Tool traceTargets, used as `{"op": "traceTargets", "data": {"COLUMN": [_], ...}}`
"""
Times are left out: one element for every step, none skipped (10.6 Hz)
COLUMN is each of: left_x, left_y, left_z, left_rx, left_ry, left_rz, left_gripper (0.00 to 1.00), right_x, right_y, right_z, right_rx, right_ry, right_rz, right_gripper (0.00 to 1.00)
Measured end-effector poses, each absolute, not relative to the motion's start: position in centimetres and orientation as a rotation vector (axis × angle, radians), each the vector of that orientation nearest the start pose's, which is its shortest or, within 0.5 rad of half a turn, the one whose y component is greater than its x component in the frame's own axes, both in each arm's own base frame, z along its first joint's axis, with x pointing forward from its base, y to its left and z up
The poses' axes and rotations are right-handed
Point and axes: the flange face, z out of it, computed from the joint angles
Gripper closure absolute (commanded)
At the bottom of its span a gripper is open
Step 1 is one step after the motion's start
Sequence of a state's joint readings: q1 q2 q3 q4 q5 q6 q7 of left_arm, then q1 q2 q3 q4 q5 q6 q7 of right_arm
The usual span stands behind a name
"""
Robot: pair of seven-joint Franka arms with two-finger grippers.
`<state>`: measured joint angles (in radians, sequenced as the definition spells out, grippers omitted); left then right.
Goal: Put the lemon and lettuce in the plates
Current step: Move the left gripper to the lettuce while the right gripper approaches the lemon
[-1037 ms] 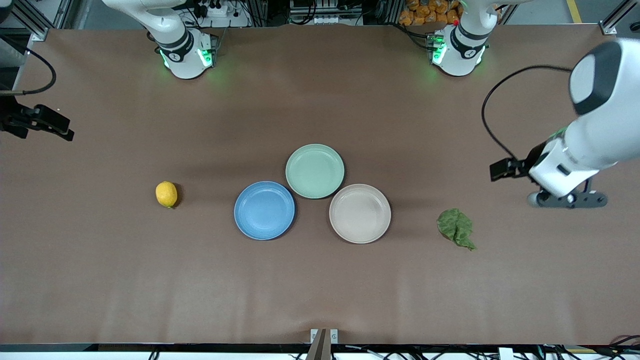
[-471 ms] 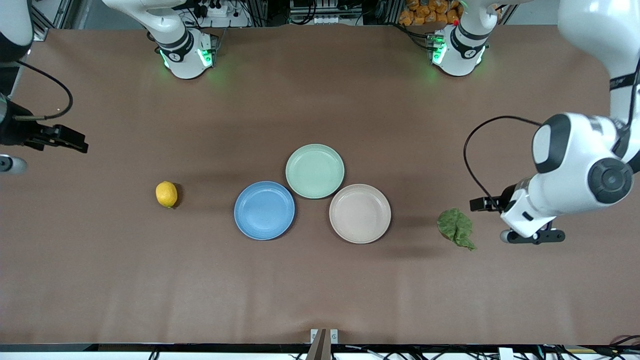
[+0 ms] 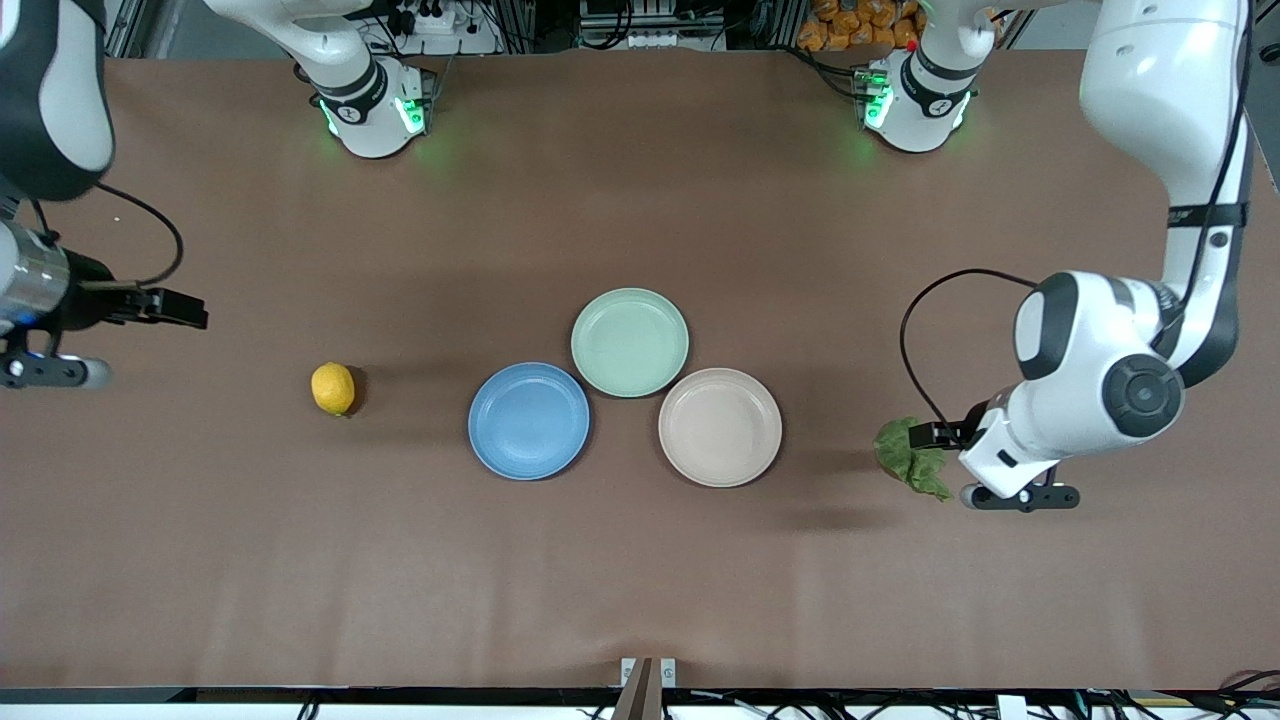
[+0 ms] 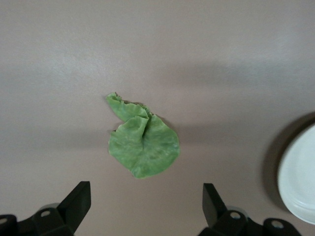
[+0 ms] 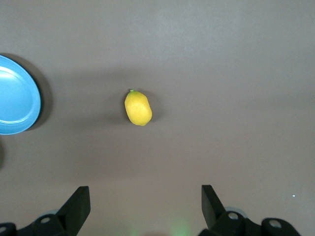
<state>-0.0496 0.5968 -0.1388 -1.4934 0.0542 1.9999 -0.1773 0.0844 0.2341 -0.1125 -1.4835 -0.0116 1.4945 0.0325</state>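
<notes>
The lemon (image 3: 333, 388) lies on the table toward the right arm's end; it also shows in the right wrist view (image 5: 138, 108). The lettuce (image 3: 908, 457) lies toward the left arm's end, beside the beige plate (image 3: 720, 427); it also shows in the left wrist view (image 4: 142, 145). The blue plate (image 3: 529, 421) is empty, and so is the beige one. My left gripper (image 4: 146, 206) is open and empty, over the table right beside the lettuce. My right gripper (image 5: 145, 206) is open and empty, over the table between the lemon and the right arm's end.
A mint-green plate (image 3: 630, 342) sits empty, touching the two other plates and farther from the front camera than they are. The blue plate's edge (image 5: 17, 96) shows in the right wrist view and the beige plate's rim (image 4: 300, 182) in the left wrist view.
Both arms have moved inward. The left gripper has come down closer to the lettuce. The right gripper has moved closer to the lemon. Lemon, lettuce and plates have not moved.
</notes>
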Motion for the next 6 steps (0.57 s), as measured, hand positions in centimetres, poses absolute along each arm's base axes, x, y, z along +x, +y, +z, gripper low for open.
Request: {"op": "traceTargets", "data": {"left_x": [69.0,69.2,69.4,69.4,69.3,69.2], "left_y": [-11.0,-10.8,-10.9,-11.1,-11.3,-11.3], "left_z": [30.3,29.0,27.9,26.5,25.2,24.0], "left_rx": [-3.124,-3.109,-3.11,-3.114,-3.116,-3.116], "left_ry": [0.052,0.074,0.093,0.105,0.127,0.174], "left_rz": [0.145,0.146,0.134,0.127,0.125,0.129], "left_gripper": [0.0,0.0,0.0,0.0,0.0,0.0], "right_x": [61.1,61.4,61.6,61.9,62.2,62.6], "right_y": [-1.1,-1.2,-1.5,-2.1,-2.6,-2.9], "right_z": [51.3,50.3,49.4,48.5,47.5,46.4], "right_rx": [-3.137,-3.12,-3.111,-3.105,-3.101,-3.099], "right_ry": [0.1,0.108,0.12,0.136,0.15,0.158], "right_rz": [0.375,0.395,0.415,0.433,0.446,0.455], "right_gripper": [0.0,0.0,0.0,0.0,0.0,0.0]}}
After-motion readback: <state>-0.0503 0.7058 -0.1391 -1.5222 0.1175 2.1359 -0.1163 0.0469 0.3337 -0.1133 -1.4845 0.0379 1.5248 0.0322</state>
